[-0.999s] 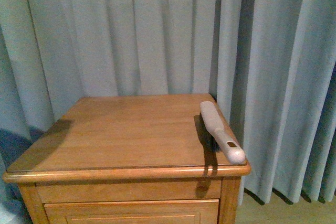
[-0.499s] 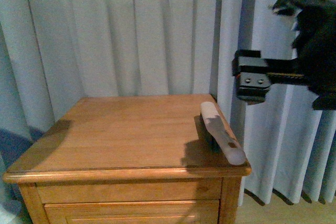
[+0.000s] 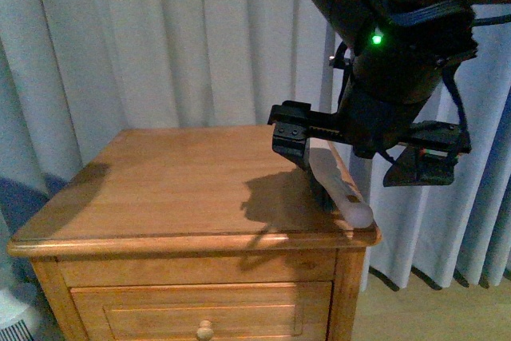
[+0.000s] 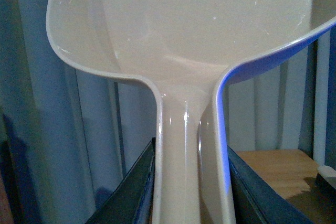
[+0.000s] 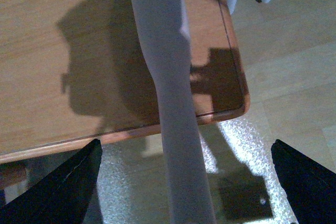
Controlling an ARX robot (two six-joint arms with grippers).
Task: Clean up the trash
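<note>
Trash shows in none of the three views, so its place cannot be told.

From the front, a wooden nightstand [image 3: 160, 189] with a smooth, warm-toned top and rounded moulded edge stands against pale pleated curtains [image 3: 160, 45]. Its drawer [image 3: 200, 313] carries a small round wooden knob [image 3: 205, 328]. A brush [image 3: 339, 185] lies along the top's right edge; its long, pale, rounded plastic handle pokes out past the front right corner and dark bristles sit under its middle. The bulky black right arm [image 3: 399, 29], lit by a green lamp, hangs over it. The right gripper [image 3: 355, 157] has its two black fingers spread wide, one on either side of the brush, apart from it.

In the left wrist view, a cream dustpan [image 4: 184, 30] of glossy moulded plastic fills most of the picture: a broad, shallow scoop with a curled rim narrowing into a channelled handle. The left gripper [image 4: 189, 203] is closed on that handle, a dark flat finger [image 4: 131, 192] pressed against each side. A corner of the nightstand top and one end of the brush show behind.

In the right wrist view, the brush handle runs between the wide-apart dark fingertips [image 5: 68, 187] of the right gripper [image 5: 185, 150], touching neither. The handle crosses the nightstand's edge and overhangs a pale floor [image 5: 294, 93] with a speckled, glittering patch.
</note>
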